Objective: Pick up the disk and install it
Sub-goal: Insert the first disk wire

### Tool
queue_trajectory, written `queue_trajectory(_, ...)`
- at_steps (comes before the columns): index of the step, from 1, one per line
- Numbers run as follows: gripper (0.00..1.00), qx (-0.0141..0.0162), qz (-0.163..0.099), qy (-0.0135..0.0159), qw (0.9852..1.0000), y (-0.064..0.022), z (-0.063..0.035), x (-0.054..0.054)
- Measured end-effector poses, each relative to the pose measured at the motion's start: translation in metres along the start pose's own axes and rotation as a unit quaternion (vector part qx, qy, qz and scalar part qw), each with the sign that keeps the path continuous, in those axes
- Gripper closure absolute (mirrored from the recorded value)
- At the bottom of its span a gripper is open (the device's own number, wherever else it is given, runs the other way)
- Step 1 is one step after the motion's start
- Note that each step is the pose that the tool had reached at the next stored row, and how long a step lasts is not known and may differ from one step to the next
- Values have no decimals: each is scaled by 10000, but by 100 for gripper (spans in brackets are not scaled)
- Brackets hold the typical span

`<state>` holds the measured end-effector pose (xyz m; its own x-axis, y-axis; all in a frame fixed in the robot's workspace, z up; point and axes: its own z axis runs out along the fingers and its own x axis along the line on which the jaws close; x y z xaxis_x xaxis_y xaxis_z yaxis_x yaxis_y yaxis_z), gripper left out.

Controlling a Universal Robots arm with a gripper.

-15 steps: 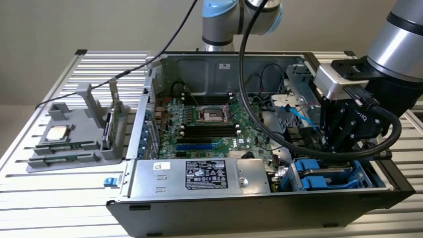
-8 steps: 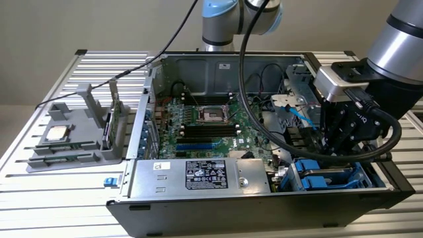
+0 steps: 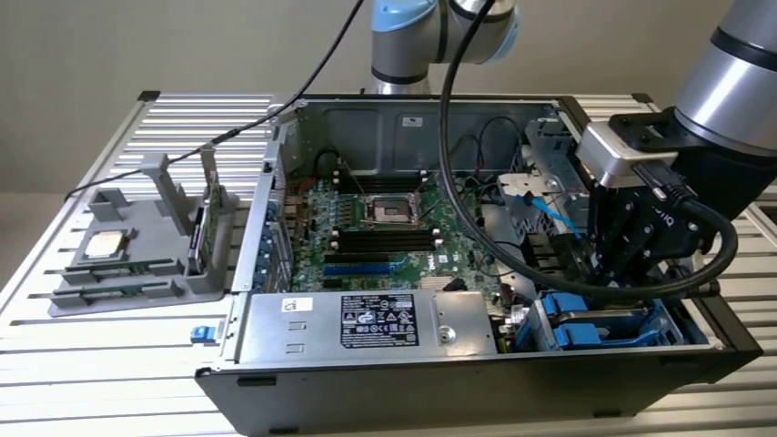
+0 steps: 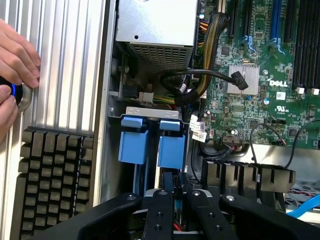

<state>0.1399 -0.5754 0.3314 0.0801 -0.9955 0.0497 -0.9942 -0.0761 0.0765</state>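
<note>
"DELL" is printed in white on the green motherboard (image 4: 260, 65); the power supply's label (image 3: 378, 320) is unreadable

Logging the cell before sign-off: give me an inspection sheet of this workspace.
Surface: slatted metal table, carrying an open computer case.
Job's things: blue carrier frames sit in the case's drive bay.
Clutter: grey fixture holding a square chip, beside the case.
Grippers: pincer lowered into the drive bay, by the carriers.
Cables: black hose loops from the arm over the case; blue cable inside.
Surroundings: a person's hand on a blue-lit button; keyboard nearby.
</note>
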Motion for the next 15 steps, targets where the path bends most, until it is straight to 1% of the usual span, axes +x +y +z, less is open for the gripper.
queue_trajectory(1,82,1,0,-1,10000,-1,0,0)
queue_trajectory(2,82,2,-1,-8,10000,-1,5,0)
queue_trajectory(3,76,2,-1,-11,10000,-1,9,1)
queue_trajectory(4,76,2,-2,-10,10000,-2,7,0)
queue_trajectory(5,70,1,-2,-9,10000,-1,2,1)
queue_trajectory(6,70,1,-1,-8,10000,0,-9,1)
queue_trajectory(7,63,1,-1,-11,10000,2,-23,2)
queue_trajectory(12,63,-2,-1,-13,10000,10,-120,7)
queue_trajectory(15,63,-8,-2,-13,10000,15,-204,11)
